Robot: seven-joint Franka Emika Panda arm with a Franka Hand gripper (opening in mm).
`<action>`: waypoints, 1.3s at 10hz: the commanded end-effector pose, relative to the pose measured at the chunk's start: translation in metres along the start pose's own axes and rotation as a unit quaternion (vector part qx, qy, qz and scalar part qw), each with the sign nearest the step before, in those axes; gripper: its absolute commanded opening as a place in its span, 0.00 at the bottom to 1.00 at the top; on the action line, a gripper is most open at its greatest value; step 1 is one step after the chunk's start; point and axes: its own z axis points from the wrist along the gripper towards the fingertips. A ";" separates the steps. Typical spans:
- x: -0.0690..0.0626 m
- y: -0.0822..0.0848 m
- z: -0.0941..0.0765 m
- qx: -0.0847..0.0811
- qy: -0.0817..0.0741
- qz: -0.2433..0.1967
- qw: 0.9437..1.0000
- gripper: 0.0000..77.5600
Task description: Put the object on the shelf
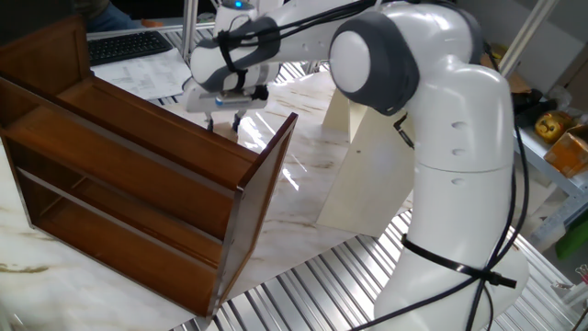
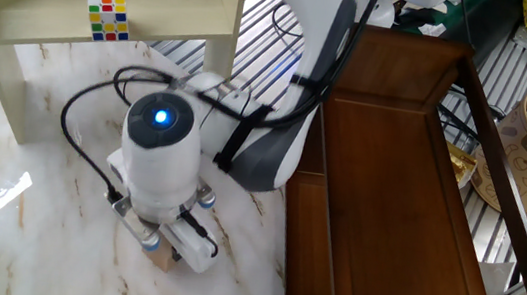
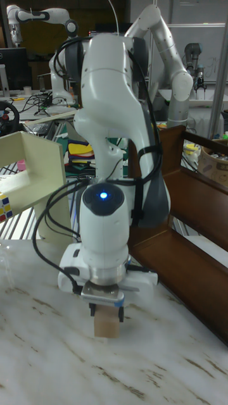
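While clamped between the gripper fingers, the unmarked tan wooden block sits just left of the reddish-brown shelf; no readable writing anywhere.

Plain tan wooden block, upright (lower half visible), beside dark reddish-brown shelf lying on marble.
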 end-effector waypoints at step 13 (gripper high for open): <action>0.049 0.028 -0.112 0.001 0.004 0.115 0.993 0.02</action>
